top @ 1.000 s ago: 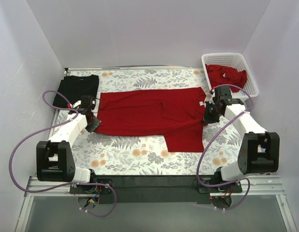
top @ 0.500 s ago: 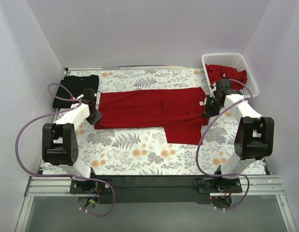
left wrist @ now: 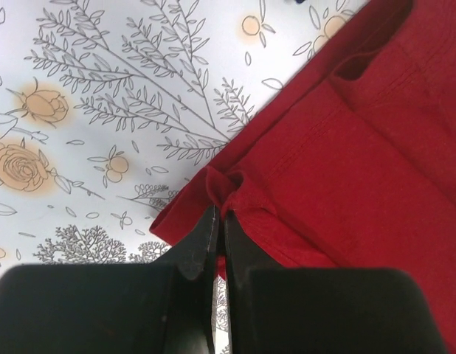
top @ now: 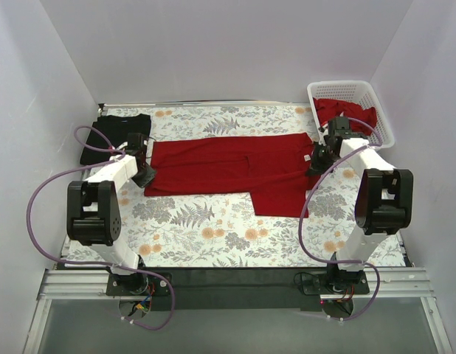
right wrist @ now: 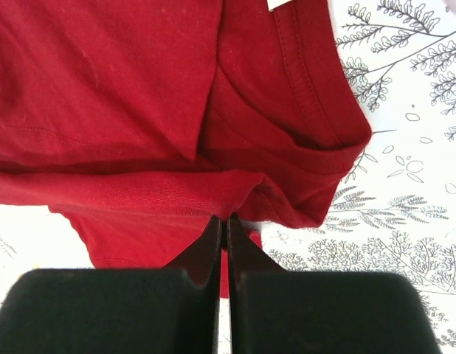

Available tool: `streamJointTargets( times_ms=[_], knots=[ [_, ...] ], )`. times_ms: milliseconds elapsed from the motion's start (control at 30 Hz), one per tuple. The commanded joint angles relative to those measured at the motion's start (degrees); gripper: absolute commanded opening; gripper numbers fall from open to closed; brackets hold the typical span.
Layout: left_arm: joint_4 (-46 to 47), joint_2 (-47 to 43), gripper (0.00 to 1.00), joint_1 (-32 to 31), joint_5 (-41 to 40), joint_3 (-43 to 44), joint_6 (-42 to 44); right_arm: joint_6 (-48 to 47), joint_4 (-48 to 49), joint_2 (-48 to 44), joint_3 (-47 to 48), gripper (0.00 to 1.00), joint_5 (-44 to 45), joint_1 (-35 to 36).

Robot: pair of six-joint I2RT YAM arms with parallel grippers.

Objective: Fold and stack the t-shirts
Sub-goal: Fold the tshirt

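A red t-shirt lies spread sideways across the middle of the table, its near sleeve hanging toward me. My left gripper is shut on its hem corner at the left end; the pinched cloth shows in the left wrist view. My right gripper is shut on the shoulder edge by the collar; the pinched fold shows in the right wrist view, with a white neck label above. A folded black t-shirt lies at the far left. More red shirts fill the basket.
The white lattice basket stands at the far right corner. The floral tablecloth covers the table. White walls close in the left, back and right sides.
Both grippers have moved toward the far side, each keeping its hold. The shirt has been drawn away from me and pulled straighter. The near sleeve has followed.
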Motion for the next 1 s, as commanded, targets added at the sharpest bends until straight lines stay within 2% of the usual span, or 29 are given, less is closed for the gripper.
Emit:
streamJointTargets(
  times_ms=[0,133,300,433,967],
  knots=[
    [1.7,0.9,0.0,0.4,-0.6,2.3,0.1,-0.7,0.0,0.8,2.3,0.03,0.4,-0.4],
    [2.9,1.8,0.02,0.5,-1.4,2.0,-0.5,-0.6,0.5,2.0,2.1,0.04,2.7,-0.4],
    [3.8,2.9,0.16,0.5,-2.2,3.3,0.1,-0.2,2.9,1.8,1.4,0.1,3.6,-0.4],
    [4.7,2.9,0.19,0.6,-0.9,3.8,0.2,-0.2,3.5,2.3,2.4,0.12,3.8,-0.4],
    [4.0,0.4,0.1,0.6,-3.1,0.9,-0.7,-0.6,3.7,3.5,6.5,0.11,-2.4,-0.4]
  ],
)
